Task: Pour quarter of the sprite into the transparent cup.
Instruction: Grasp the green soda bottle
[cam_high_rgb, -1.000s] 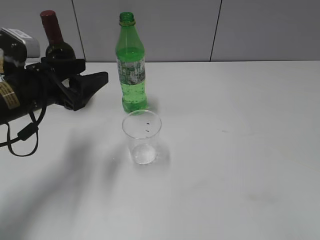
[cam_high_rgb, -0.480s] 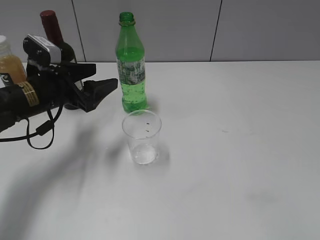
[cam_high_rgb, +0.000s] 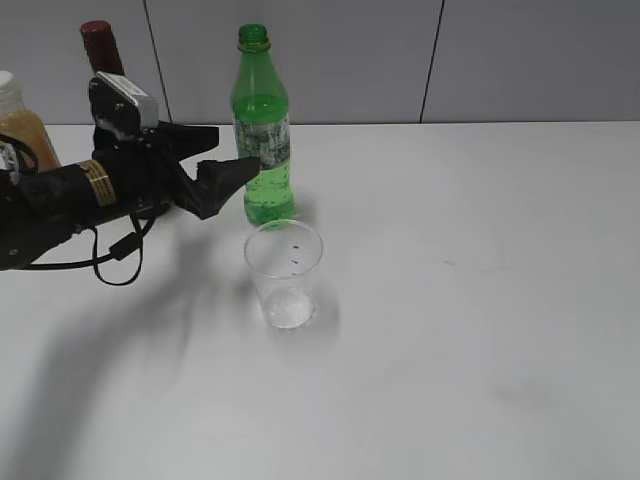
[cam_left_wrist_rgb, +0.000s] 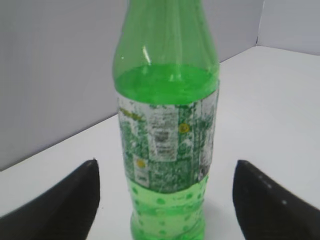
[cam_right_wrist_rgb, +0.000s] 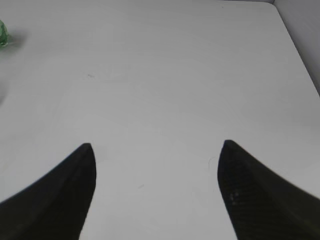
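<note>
Flanking sprite (cam_left_wrist_rgb: 167, 125) — left gripper (cam_high_rgb: 222, 170) jaws spread, untouching | right gripper (cam_right_wrist_rgb: 157, 192) jaws spread

A red-capped wine bottle (cam_high_rgb: 97, 42) and a juice bottle (cam_high_rgb: 18, 125) stand on the white table (cam_high_rgb: 480, 300)

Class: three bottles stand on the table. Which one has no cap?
The green sprite bottle: its neck is open, while the dark wine bottle wears a red cap.

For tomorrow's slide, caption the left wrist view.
Open left gripper lined up on the uncapped green plastic Sprite bottle, not yet touching.
</note>
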